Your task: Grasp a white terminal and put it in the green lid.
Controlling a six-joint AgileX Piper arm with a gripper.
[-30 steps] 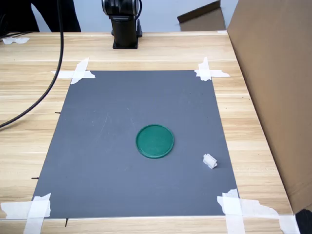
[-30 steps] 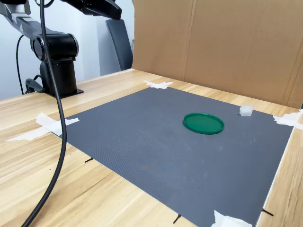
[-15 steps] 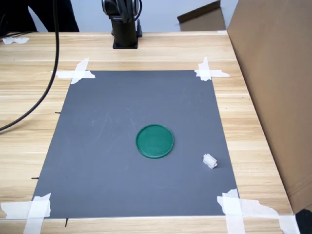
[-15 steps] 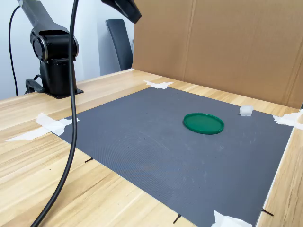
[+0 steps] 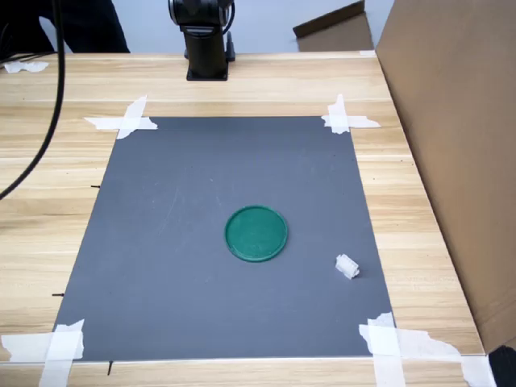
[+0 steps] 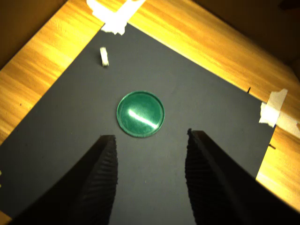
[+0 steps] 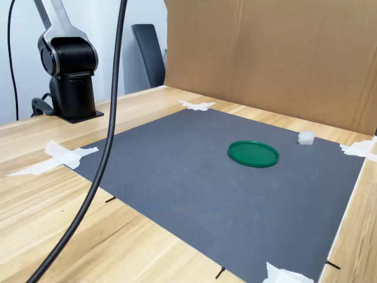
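Observation:
The green lid (image 5: 255, 233) lies flat near the middle of the grey mat (image 5: 177, 242), also seen as the green lid (image 7: 253, 153) and the green lid (image 6: 140, 114). A small white terminal (image 5: 347, 266) rests on the mat toward the first exterior view's lower right; it shows too as the white terminal (image 7: 306, 138) and the white terminal (image 6: 105, 56). My gripper (image 6: 150, 180) appears only in the wrist view, high above the mat, open, nothing between its dark ribbed fingers (image 6: 101, 183). Both exterior views show just the arm's base (image 5: 205, 40).
A tall cardboard wall (image 5: 451, 137) stands along the first exterior view's right. White tape strips (image 5: 125, 119) hold the mat's corners to the wooden table (image 5: 48, 218). A black cable (image 7: 97, 171) hangs across the second exterior view's left.
The arm has risen out of the second exterior view's top. The hanging cable swung to the first exterior view's left and the second exterior view's right. Lid and terminal stayed put.

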